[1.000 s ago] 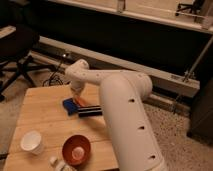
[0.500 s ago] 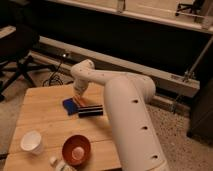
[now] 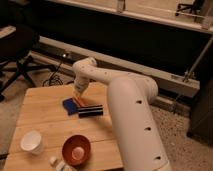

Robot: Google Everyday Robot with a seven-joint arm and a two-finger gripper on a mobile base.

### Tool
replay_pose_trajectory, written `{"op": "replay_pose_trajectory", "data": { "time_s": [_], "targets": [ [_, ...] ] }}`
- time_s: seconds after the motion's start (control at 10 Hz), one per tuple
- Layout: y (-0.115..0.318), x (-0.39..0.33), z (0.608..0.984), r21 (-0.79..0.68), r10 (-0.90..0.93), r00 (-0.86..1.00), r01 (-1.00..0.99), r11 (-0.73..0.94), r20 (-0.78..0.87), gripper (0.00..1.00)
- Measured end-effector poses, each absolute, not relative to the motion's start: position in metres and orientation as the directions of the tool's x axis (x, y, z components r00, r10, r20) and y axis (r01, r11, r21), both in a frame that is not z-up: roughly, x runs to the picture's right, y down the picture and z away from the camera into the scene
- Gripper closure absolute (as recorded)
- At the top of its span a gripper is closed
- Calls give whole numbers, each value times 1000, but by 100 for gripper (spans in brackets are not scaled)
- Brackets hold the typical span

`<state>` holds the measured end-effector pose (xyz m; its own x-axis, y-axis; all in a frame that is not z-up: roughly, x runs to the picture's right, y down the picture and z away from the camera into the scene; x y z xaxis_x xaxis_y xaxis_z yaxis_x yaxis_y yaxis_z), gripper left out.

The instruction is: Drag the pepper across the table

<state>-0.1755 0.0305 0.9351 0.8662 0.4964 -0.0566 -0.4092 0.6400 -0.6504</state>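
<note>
Toward the far edge of the table [image 3: 45, 117], roughly midway along it, the gripper [image 3: 77, 94] points steeply downward onto the pepper [image 3: 80, 102], which shows only as a small orange-red patch directly beneath the wrist. How far the gripper is open, and whether it has hold of the pepper or merely presses on it, cannot be told from this view. The pepper lies on the wood, touching or just beside the blue block [image 3: 69, 106], on the block's right side. It is also close to the black bar [image 3: 90, 111], which lies toward the near edge from it; whether pepper and bar touch cannot be told. The white arm [image 3: 132, 115] rises at the near-right corner and arches over that side of the table. This posture probably lets the wrist come down from above and stay low, since a drag calls for contact with the surface rather than a lift. A white cup [image 3: 31, 142] by the near-left corner and an orange-red bowl [image 3: 76, 149] by the near edge stand well apart from the pepper. Judged from this layout, the bare planks toward the right edge and far-right corner offer the freest path, whereas a pull toward the near edge would likely carry the block or the bar along.
</note>
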Motion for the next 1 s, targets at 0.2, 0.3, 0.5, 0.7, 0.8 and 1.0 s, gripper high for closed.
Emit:
{"op": "replay_pose_trajectory", "data": {
  "time_s": [0.2, 0.3, 0.5, 0.7, 0.8, 1.0],
  "targets": [
    [31, -174, 935, -659, 489, 871, -399, 637, -54, 21],
    [31, -175, 937, -662, 486, 872, -395, 637, -52, 20],
    [32, -179, 940, -666, 476, 878, -384, 639, -49, 20],
    [33, -180, 942, -670, 469, 882, -376, 640, -47, 20],
    [32, -182, 943, -670, 467, 883, -374, 641, -45, 20],
    [32, -184, 945, -670, 463, 885, -370, 643, -45, 20]
  ]
}}
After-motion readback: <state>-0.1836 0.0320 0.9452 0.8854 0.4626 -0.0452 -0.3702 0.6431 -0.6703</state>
